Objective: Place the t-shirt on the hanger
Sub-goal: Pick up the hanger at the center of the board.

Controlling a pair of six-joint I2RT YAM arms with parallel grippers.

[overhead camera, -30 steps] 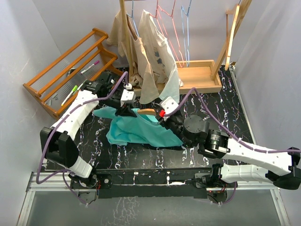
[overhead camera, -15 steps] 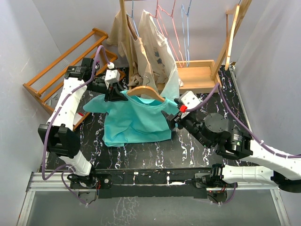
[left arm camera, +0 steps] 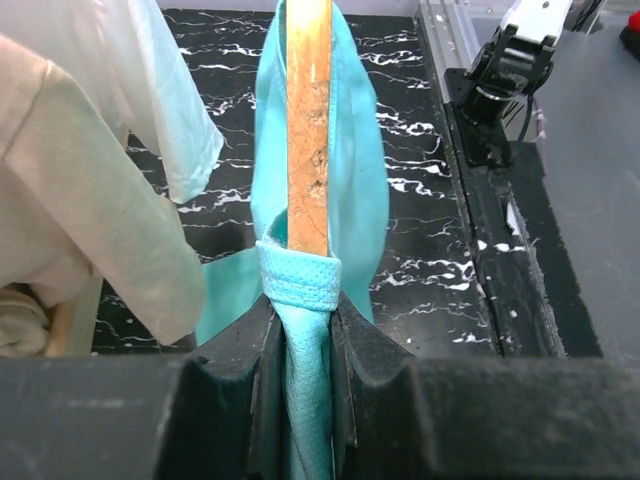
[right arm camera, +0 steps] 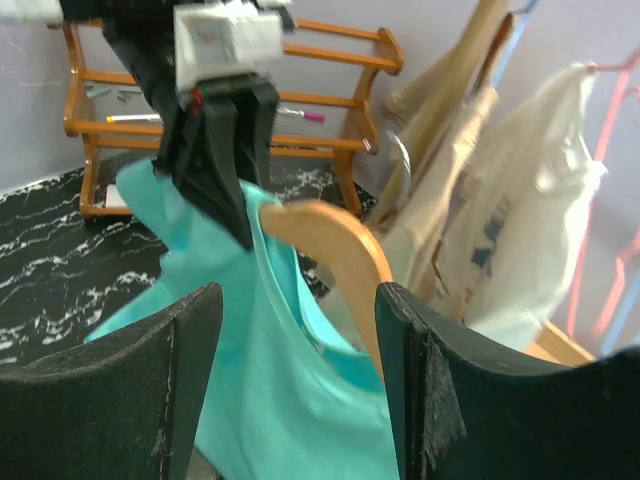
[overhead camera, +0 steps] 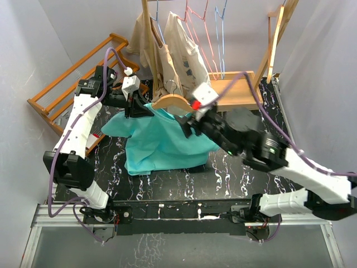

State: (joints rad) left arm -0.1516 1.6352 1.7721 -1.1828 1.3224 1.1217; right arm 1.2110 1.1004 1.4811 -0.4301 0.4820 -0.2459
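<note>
The teal t-shirt (overhead camera: 162,142) hangs from the wooden hanger (overhead camera: 170,102), held up above the black table. My left gripper (overhead camera: 137,110) is shut on the shirt's left shoulder where it wraps the hanger's end. In the left wrist view the collar hem (left arm camera: 300,280) sits just above that gripper (left arm camera: 300,345), and the hanger (left arm camera: 308,130) runs away from it. My right gripper (overhead camera: 188,121) stands open at the hanger's right side. In the right wrist view the t-shirt (right arm camera: 270,390) fills the gap of the right gripper (right arm camera: 300,350), and the hanger's arm (right arm camera: 335,240) reaches its right finger.
A wooden rack (overhead camera: 83,84) with pens stands at the far left. Beige shirts (overhead camera: 178,50) and pink and blue wire hangers (overhead camera: 209,33) hang from a rail behind, over a wooden base (overhead camera: 234,92). The marbled black table (overhead camera: 234,173) lies below.
My left gripper lifted the hanger and t-shirt up and back. My right gripper opened, let go, swung right, then came back up to the hanger's right side.
</note>
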